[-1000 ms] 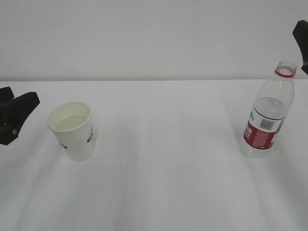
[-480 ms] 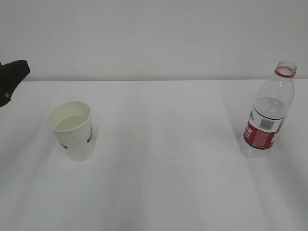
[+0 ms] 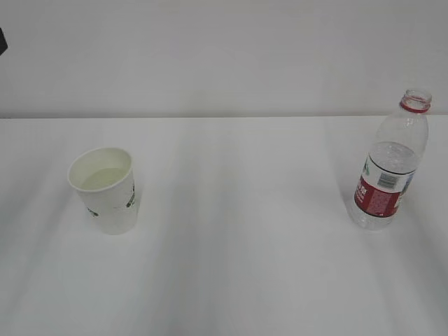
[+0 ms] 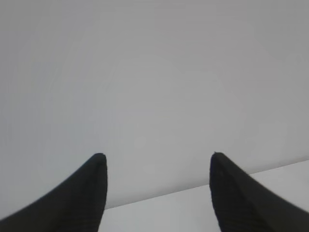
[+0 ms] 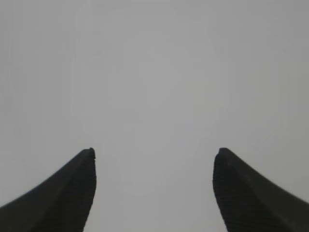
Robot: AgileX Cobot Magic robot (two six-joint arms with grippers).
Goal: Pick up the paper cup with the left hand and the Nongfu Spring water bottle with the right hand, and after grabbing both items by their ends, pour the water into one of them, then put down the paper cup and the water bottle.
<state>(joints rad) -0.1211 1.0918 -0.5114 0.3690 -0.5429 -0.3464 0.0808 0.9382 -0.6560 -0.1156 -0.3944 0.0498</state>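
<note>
The paper cup point(image 3: 105, 189), holding water point(image 3: 102, 179), stands left on the table point(image 3: 238, 238); the Nongfu Spring water bottle point(image 3: 389, 171) stands far right. Both grippers, left point(image 4: 157, 166) and right point(image 5: 154, 159), have withdrawn, jaws apart and empty: task apparently complete.

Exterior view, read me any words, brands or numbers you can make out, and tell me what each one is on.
No text is readable.
Water bottle label: red and white print, too blurred to read.
Paper cup: small dark green marks on its side, too small to read.
Wrist views: no text.
</note>
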